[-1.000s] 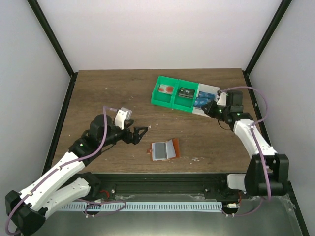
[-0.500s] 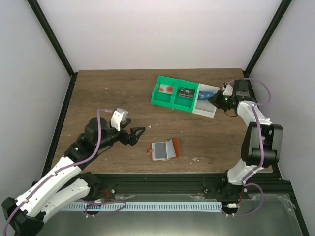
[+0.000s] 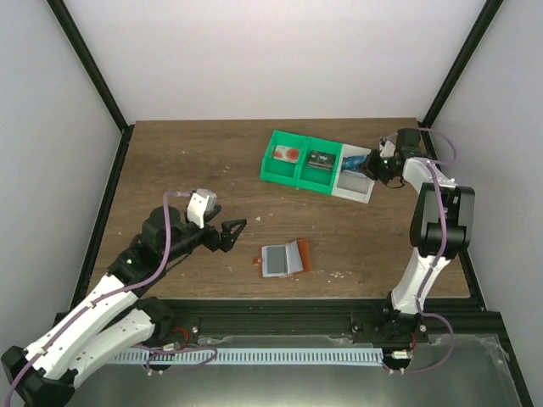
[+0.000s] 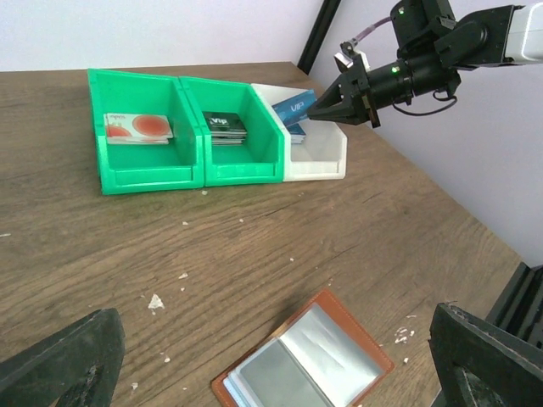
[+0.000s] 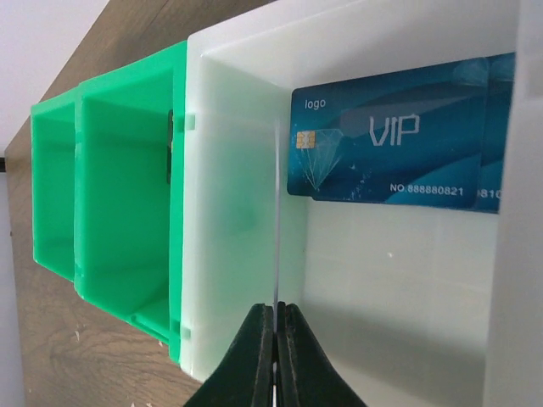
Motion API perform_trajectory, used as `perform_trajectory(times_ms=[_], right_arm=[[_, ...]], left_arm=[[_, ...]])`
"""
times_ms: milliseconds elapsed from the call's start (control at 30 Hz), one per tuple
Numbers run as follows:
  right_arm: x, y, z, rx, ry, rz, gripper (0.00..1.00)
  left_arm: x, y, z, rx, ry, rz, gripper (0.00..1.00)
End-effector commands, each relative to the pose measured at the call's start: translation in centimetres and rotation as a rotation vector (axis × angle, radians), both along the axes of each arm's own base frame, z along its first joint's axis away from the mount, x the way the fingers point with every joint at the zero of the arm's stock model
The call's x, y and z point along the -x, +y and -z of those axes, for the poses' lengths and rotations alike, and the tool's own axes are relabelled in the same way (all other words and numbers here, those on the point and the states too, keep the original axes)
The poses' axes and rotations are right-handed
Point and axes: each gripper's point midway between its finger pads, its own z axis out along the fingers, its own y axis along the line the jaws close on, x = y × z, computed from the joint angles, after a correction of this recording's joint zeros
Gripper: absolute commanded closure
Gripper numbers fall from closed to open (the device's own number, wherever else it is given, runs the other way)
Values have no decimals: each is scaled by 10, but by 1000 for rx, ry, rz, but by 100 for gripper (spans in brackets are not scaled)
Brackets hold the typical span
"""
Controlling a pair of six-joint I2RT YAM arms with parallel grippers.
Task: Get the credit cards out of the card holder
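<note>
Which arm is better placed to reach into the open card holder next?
Left. The left gripper is open and near the card holder; the right gripper is far off at the white bin, shut on a blue card.

green bins (image 4: 148, 174): 2 | white bin (image 4: 316, 166): 1 | card holder (image 4: 310, 360): 1 | arms (image 3: 109, 292): 2

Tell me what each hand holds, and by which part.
The right hand pinches a blue credit card by one end, over the white bin. The left hand is open and holds nothing.
</note>
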Motion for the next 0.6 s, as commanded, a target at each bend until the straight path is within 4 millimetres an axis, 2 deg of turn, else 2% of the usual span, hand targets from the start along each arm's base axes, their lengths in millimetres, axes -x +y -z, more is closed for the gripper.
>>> perform_trajectory(times_ms=[0,267,567], right_arm=[[-14,2,-9,-25,-31,-35,100],[-26,-1,5,-19,1,-37,99],[-38,-13,10,36,19,5,93]], left_arm=[[-2,4,1,-12,-24,-18,0],[-2,3,2,-13,-28,-12,0],[-1,2,4,-15,-27,-6,0]])
